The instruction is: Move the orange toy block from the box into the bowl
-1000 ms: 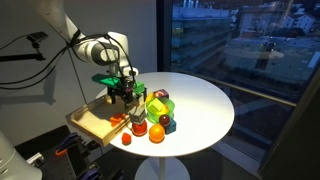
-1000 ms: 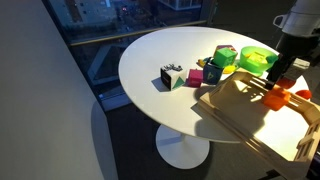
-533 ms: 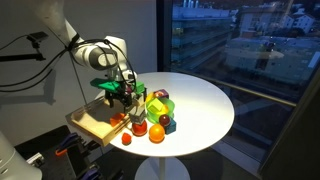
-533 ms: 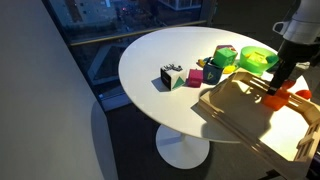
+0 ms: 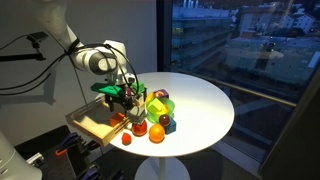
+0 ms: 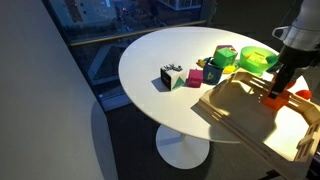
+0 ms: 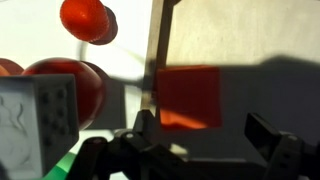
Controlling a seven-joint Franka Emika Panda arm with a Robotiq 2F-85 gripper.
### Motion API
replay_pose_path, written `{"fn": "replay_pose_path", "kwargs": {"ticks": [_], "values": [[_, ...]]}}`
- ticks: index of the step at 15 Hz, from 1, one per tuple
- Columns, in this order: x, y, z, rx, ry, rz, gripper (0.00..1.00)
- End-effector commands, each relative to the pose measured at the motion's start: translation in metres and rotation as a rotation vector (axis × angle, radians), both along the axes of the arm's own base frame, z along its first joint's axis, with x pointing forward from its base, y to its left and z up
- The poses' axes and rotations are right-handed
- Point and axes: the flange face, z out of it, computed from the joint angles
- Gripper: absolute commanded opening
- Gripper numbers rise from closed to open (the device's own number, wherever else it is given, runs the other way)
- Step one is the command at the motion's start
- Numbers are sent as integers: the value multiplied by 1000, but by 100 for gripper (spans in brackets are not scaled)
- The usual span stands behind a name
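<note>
Right now the small chunky orange toy block (image 6: 273,99) lies inside the shallow square light-wood box (image 6: 235,112), close to the wall that faces the other toys. The box sits at the edge of the round white table (image 6: 155,50) nearest the arm. The end effector (image 6: 275,90) hangs low over the block, open, with fingers (image 7: 275,145) spread one on each side; contact cannot be told. A green bowl (image 6: 257,58) stands just beyond the box. A small red ball (image 7: 85,18) lies outside the wall.

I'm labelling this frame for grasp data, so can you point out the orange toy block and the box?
orange toy block (image 7: 190,97): wrist view, centre of its top face.
box (image 6: 240,108): an exterior view, bare patch of its floor.
</note>
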Motion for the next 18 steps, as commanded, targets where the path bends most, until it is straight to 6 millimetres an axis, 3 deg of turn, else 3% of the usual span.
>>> {"fn": "replay_pose_path", "kwargs": {"ticks": [1, 18], "values": [[-5, -5, -2, -14, -21, 43, 100], [-16, 7, -6, -56, -85, 122, 100]]}}
